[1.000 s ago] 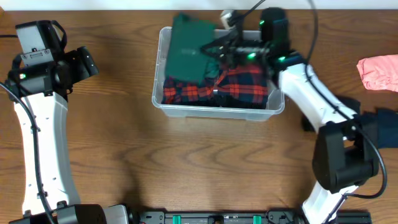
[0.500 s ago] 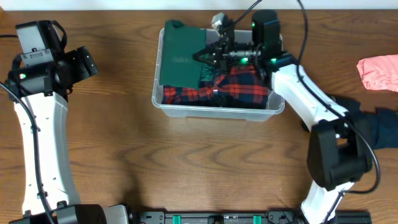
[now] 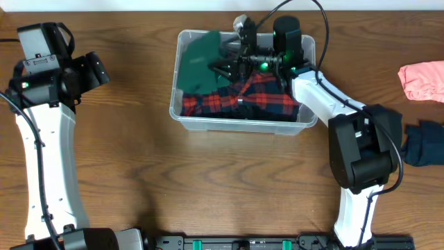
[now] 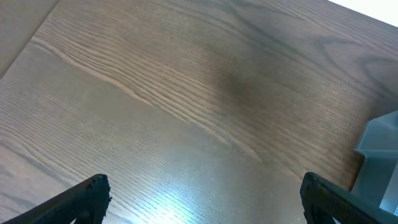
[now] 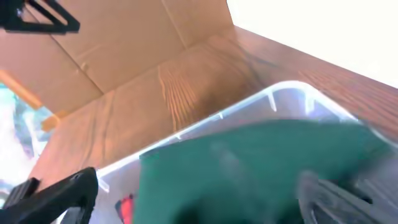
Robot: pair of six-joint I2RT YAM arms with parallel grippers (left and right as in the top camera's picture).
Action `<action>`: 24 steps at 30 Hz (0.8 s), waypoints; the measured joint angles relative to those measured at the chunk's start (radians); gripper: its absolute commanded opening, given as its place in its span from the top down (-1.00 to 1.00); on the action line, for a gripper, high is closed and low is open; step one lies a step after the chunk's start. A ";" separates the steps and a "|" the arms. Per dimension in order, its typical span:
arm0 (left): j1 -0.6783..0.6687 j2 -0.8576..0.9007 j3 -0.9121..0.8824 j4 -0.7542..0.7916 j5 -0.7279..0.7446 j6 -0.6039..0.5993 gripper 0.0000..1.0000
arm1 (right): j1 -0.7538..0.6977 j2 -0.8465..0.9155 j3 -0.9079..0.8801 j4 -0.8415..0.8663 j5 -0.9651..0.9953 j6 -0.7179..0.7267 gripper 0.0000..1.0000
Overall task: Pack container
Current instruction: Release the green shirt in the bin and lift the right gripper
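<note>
The container (image 3: 179,114) is a clear plastic bin at the table's far middle. In it lie a red plaid cloth (image 3: 260,97) and a green cloth (image 3: 195,59), which lies blurred at its left end. My right gripper (image 3: 220,61) hovers over the bin with its jaws wide apart. In the right wrist view the green cloth (image 5: 249,168) spreads below and between the fingers of the right gripper (image 5: 205,199), over the bin's white rim (image 5: 186,127). My left gripper (image 3: 104,69) stays far to the left, open and empty. In its wrist view the left gripper (image 4: 205,202) is above bare wood.
A pink cloth (image 3: 421,80) and a dark blue cloth (image 3: 424,142) lie at the table's right edge. A corner of the bin (image 4: 379,162) shows at the right of the left wrist view. A cardboard panel (image 5: 124,50) stands beyond the bin.
My right gripper has moved left over the bin and opened. The green cloth it carried has come down into the bin's left end. The left arm has not moved.
</note>
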 measured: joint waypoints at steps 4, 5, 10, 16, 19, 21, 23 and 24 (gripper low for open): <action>0.000 0.000 0.000 0.000 0.000 0.000 -0.96 | 0.000 -0.001 0.048 -0.050 -0.007 0.018 -0.98; 0.000 0.000 0.000 0.000 0.000 0.000 -0.96 | 0.000 -0.002 0.062 -0.065 -0.009 0.019 -0.99; 0.000 0.000 0.000 0.000 0.000 0.000 -0.96 | 0.002 -0.015 0.146 -0.261 0.015 -0.017 -0.99; 0.000 0.000 0.000 0.000 0.000 0.000 -0.96 | 0.055 -0.027 0.170 -0.504 0.241 -0.143 -0.99; 0.000 0.000 0.000 0.000 0.000 0.000 -0.96 | 0.116 -0.027 0.170 -0.554 0.404 -0.207 -0.90; 0.000 0.000 0.000 0.000 0.000 0.000 -0.96 | 0.156 -0.027 0.170 -0.552 0.492 -0.238 -0.79; 0.000 0.000 0.000 0.000 0.000 0.000 -0.96 | 0.192 -0.027 0.170 -0.550 0.581 -0.257 -0.74; 0.000 0.000 0.000 0.000 0.000 0.000 -0.96 | 0.206 -0.027 0.170 -0.550 0.628 -0.262 -0.72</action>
